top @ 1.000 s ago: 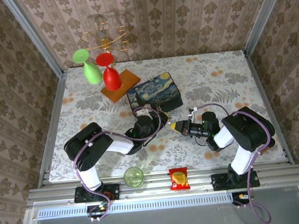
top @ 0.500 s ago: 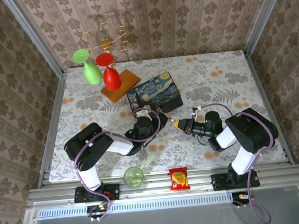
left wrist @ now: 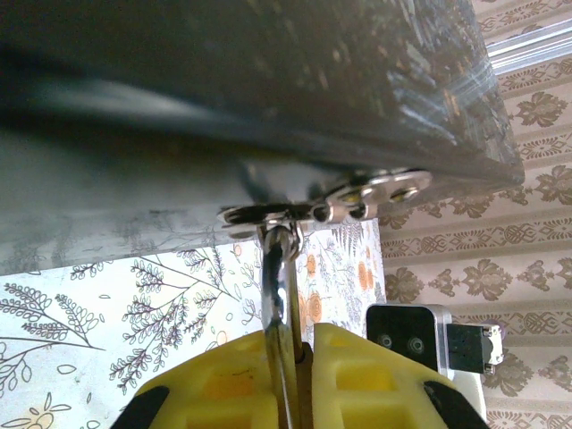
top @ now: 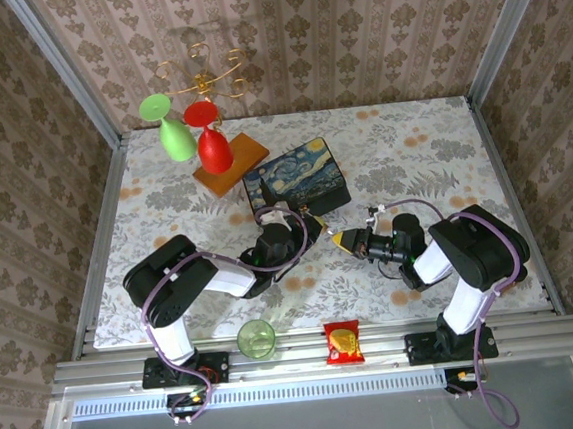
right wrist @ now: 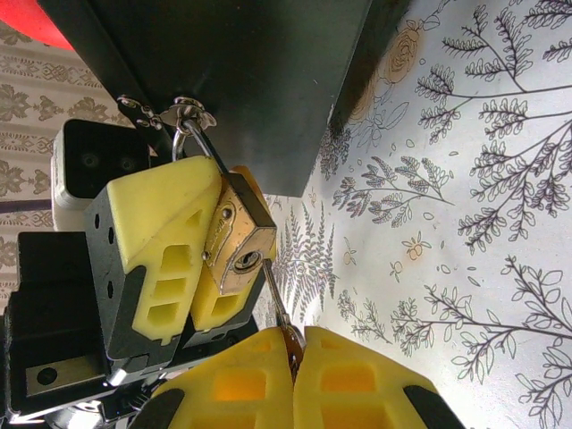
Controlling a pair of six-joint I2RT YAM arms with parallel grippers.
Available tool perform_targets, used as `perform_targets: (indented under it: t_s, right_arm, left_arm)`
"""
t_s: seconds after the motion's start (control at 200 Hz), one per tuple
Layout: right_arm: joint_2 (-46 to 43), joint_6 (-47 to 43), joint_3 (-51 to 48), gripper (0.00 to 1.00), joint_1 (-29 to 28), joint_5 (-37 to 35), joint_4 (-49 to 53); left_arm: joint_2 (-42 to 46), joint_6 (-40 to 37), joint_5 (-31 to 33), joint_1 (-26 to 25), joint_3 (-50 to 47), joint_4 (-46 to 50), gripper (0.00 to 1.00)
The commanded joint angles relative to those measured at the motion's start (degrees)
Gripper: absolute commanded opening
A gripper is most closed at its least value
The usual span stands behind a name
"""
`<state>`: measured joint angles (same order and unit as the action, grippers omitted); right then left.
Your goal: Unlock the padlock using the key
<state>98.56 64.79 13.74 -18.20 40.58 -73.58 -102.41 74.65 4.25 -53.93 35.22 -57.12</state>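
The brass padlock hangs by its silver shackle from the hasp on the painted blue box. My left gripper is shut on the padlock, and its yellow fingers sit either side of the lock body. My right gripper is shut on the key. The key's thin blade points up at the lock's bottom face, with its tip right beside the keyhole. Whether the tip is inside, I cannot tell. From above, both grippers meet just in front of the box.
A gold rack holds a green glass and a red glass over a wooden base at the back left. A green cup and a snack packet sit on the front rail. Patterned walls close in the table.
The right arm has shifted slightly to the right and its gripper has turned a little. The left arm has stayed put at the box.
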Motion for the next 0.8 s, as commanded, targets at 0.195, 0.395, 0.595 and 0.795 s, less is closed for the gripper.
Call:
perform_targets:
  t_s: [0.195,0.395,0.595,0.795]
  right_arm:
    - [0.8,0.4,1.7,0.00,-0.6,0.6,-1.9]
    - [2.7,0.3,2.3,0.00,-0.7,0.7,-1.9]
    - [2.0,0.0,0.6,0.00,-0.7,-0.6,-1.8]
    - [2.3,-0.2,0.1,0.00,-0.6,-0.2,-1.8]
  left_arm:
    - [-1.9,2.5,-0.9,-0.3,1.9,-7.2,0.00]
    - [-3.3,3.8,-1.3,-0.3,1.7,-9.5,0.00]
    - [-2.8,3.5,-0.9,0.0,1.5,-8.6,0.00]
    - [-3.0,3.6,-1.2,0.1,2.0,-8.8,0.00]
